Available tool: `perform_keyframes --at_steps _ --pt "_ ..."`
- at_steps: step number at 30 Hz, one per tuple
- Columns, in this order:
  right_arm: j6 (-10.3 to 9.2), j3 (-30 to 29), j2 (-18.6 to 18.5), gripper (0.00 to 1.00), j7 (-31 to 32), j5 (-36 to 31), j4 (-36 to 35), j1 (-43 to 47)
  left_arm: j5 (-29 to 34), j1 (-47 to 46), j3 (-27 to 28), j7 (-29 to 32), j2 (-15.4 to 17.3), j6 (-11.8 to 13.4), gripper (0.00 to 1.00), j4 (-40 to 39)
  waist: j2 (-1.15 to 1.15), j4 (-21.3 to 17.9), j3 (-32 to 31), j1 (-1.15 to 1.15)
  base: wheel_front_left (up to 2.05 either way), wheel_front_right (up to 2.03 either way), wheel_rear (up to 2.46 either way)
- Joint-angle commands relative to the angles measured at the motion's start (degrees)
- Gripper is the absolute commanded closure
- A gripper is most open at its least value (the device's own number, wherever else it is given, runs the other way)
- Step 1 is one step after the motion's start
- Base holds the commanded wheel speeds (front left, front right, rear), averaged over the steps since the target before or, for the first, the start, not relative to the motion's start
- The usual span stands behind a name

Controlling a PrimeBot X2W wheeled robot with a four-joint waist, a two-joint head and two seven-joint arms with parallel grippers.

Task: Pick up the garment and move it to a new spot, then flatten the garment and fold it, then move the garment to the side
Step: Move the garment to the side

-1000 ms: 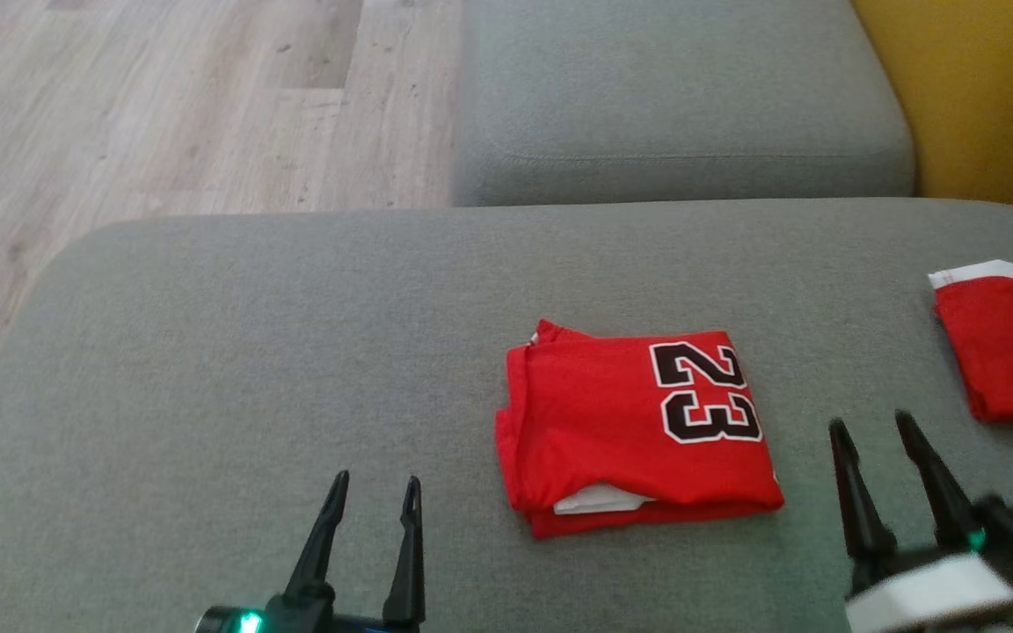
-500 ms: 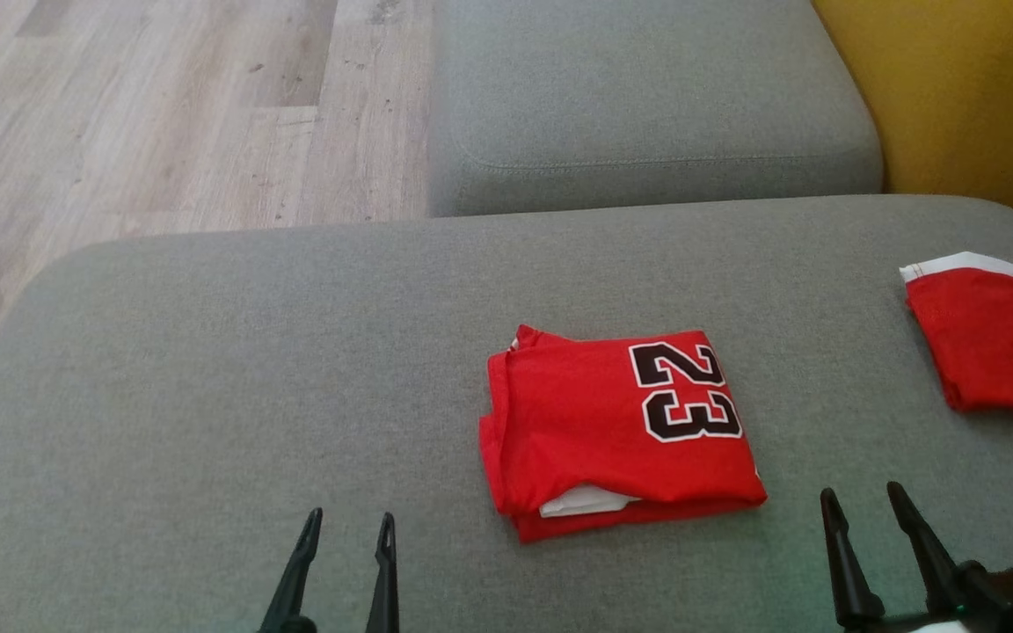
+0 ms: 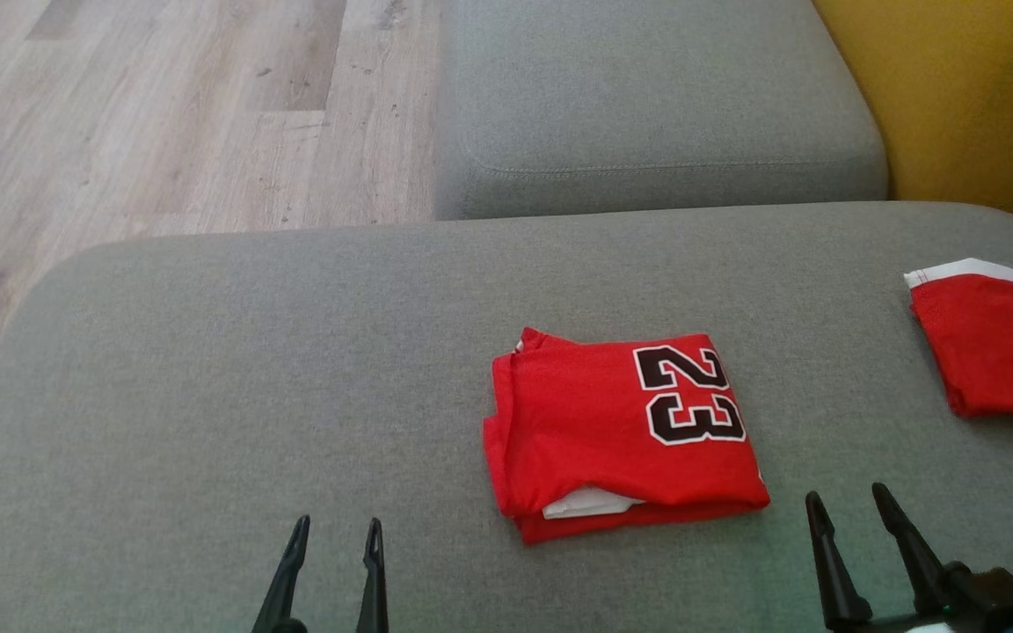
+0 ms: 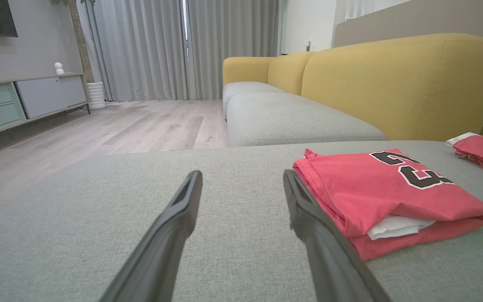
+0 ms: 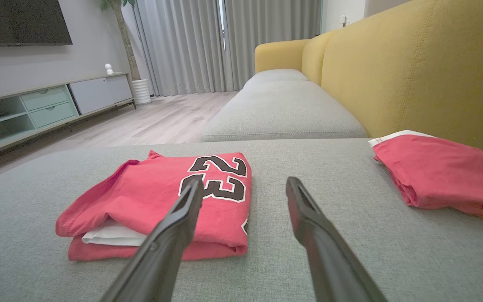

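You've pulled the left gripper (image 3: 337, 523) and right gripper (image 3: 848, 492) back to the cushion's (image 3: 207, 396) near edge, jaws wide and empty. The folded shirt (image 3: 621, 431) probably only needs moving aside.

Matt red cloth garment (image 3: 621, 431); coarse grey woven cushion (image 3: 207, 396); wood-grain floor (image 3: 163, 114).
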Motion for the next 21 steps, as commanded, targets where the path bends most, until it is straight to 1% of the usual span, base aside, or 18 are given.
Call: perform_keyframes --at_steps 1,14,21 --pt "0.37 1.1 -1.3 0.0 -0.8 0.0 -1.8 -1.9 0.2 -1.2 2.3 -0.5 -0.8 0.2 0.0 -1.5 0.0 0.0 0.0 0.0 0.0 0.0 0.0" --pt "0.37 0.9 -1.6 0.0 -0.8 0.7 -1.1 -2.3 1.2 -1.3 2.2 -0.5 -0.9 -0.3 0.0 -0.8 0.0 0.4 0.2 0.0 0.0 0.0 0.0" --pt "0.37 0.7 -1.8 0.0 -0.8 0.7 0.3 -3.5 1.0 -1.7 2.0 -0.5 -1.0 -0.4 0.0 -0.7 0.0 0.7 1.8 0.0 0.0 0.0 0.0"
